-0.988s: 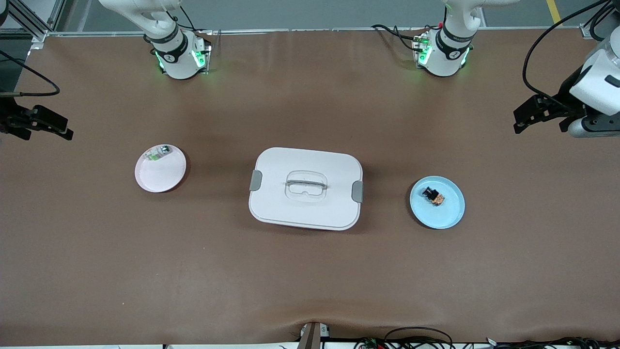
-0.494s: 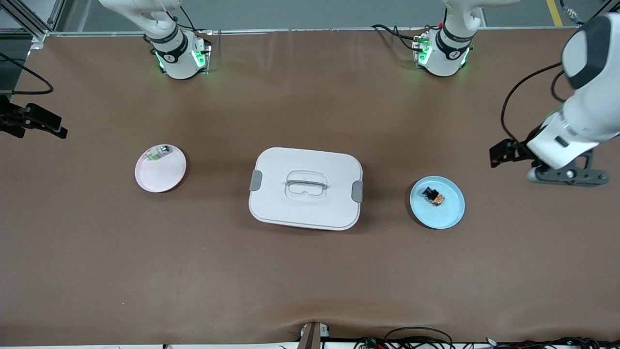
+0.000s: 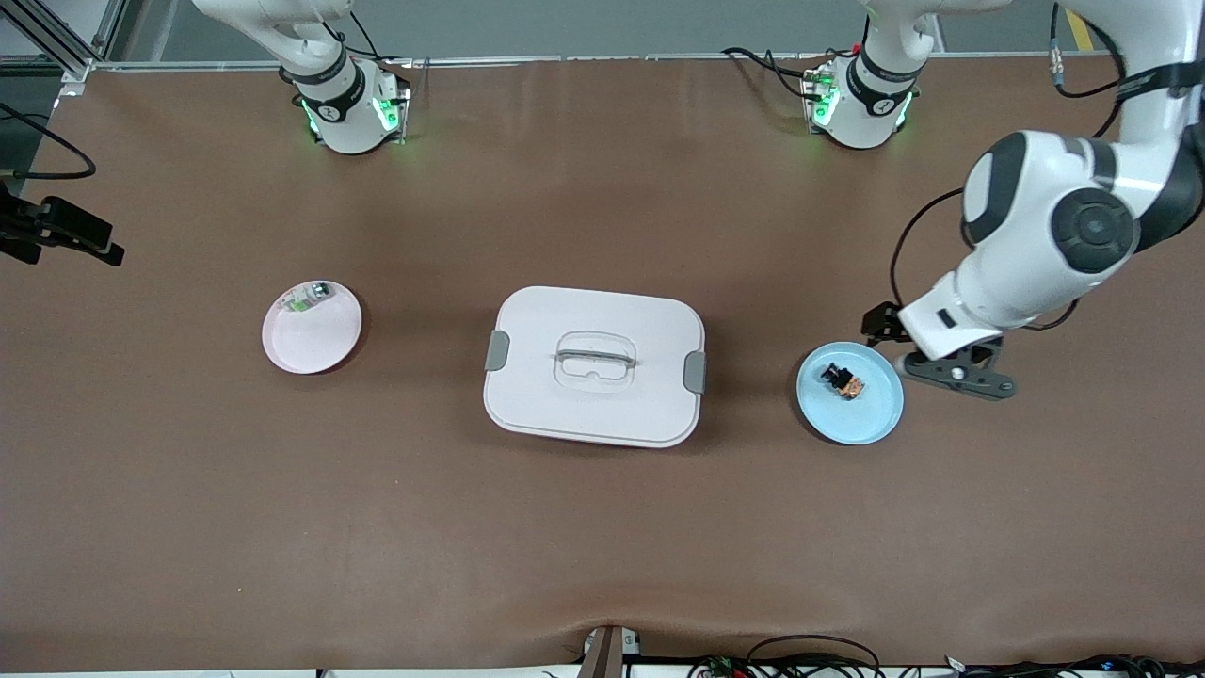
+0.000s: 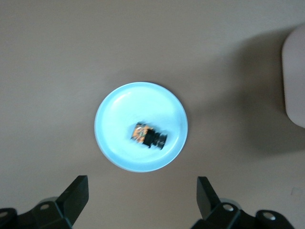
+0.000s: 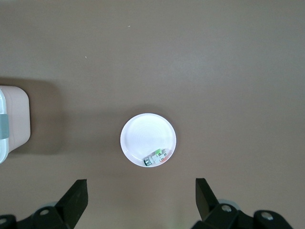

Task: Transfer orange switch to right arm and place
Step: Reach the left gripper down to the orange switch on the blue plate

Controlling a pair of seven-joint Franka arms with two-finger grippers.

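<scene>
The orange switch (image 3: 843, 380), a tiny black part with an orange button, lies on a light blue plate (image 3: 871, 414) toward the left arm's end of the table. My left gripper (image 3: 882, 323) hangs open over the table just beside that plate's rim, holding nothing. In the left wrist view the orange switch (image 4: 148, 136) sits in the blue plate (image 4: 114, 107), ahead of the open left gripper (image 4: 141, 186). My right gripper (image 3: 94, 240) waits open and empty above the right arm's end of the table; in its wrist view the right gripper (image 5: 141, 186) has only bare table between its fingers.
A white lidded box (image 3: 595, 405) with grey latches stands mid-table. A pale pink plate (image 3: 315, 344) toward the right arm's end holds a small white-and-green part (image 3: 306, 298). The pink plate (image 5: 145, 129) and the part (image 5: 156, 157) show in the right wrist view.
The left arm has swung in from the table's end to just beside the blue plate. The right gripper has drifted slightly toward its end of the table.
</scene>
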